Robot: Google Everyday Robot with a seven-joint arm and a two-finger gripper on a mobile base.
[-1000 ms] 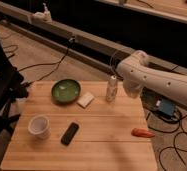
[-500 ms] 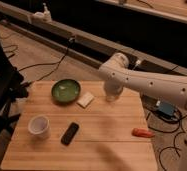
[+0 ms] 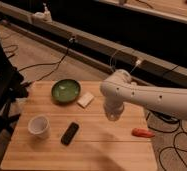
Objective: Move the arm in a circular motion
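Observation:
The arm (image 3: 152,100) is large, glossy and white, with small dark dots. It reaches in from the right edge over the wooden table (image 3: 87,156). It bends at a bulbous joint (image 3: 118,86) and turns down. The gripper (image 3: 112,114) is at the arm's lower tip, hanging above the table's middle right, right of the white block (image 3: 85,100).
On the table are a green bowl (image 3: 65,91), a white cup (image 3: 38,125), a black remote (image 3: 70,133) and an orange-red item (image 3: 143,133). A black chair (image 3: 2,92) stands at the left. Cables lie on the floor. A dark ledge (image 3: 87,40) runs behind.
The arm has swung left and forward over the table. Its joint moved slightly left and now hides the small bottle that stood behind the block.

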